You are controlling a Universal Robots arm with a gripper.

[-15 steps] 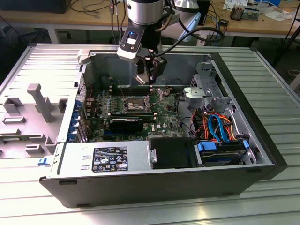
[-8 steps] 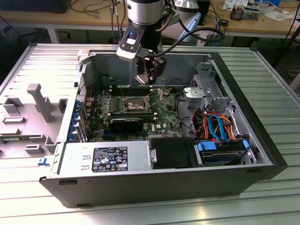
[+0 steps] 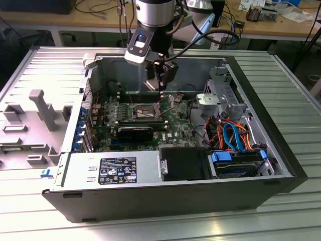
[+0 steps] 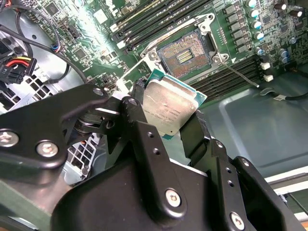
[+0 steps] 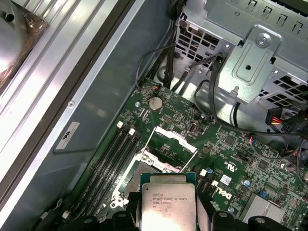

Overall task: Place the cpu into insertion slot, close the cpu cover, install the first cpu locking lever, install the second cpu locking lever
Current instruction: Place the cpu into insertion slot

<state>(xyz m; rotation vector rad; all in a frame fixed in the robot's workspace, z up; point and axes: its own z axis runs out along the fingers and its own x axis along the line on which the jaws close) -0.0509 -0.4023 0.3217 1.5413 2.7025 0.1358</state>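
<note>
My gripper (image 3: 161, 86) hangs inside the open computer case, a little above the motherboard. It is shut on the cpu (image 4: 169, 107), a flat square chip with a dull silver top, pinched at two opposite edges by the black fingers (image 4: 193, 134). The insertion slot (image 4: 185, 54) lies open just beyond the chip, its dark centre and contacts bare. In the first wrist view the cpu (image 5: 166, 201) hides part of the insertion slot (image 5: 153, 167). The cpu cover (image 5: 174, 144) is swung open and stands back from the socket. A thin locking lever (image 4: 240, 75) sticks out beside the socket, unlatched.
Long black memory slots (image 4: 144, 19) flank the socket. A metal drive cage (image 5: 255, 57) with cables rises close by. In the exterior view a power supply (image 3: 115, 170) and blue and orange cables (image 3: 235, 135) fill the case's near side. A grey plastic shroud (image 3: 40, 115) lies outside.
</note>
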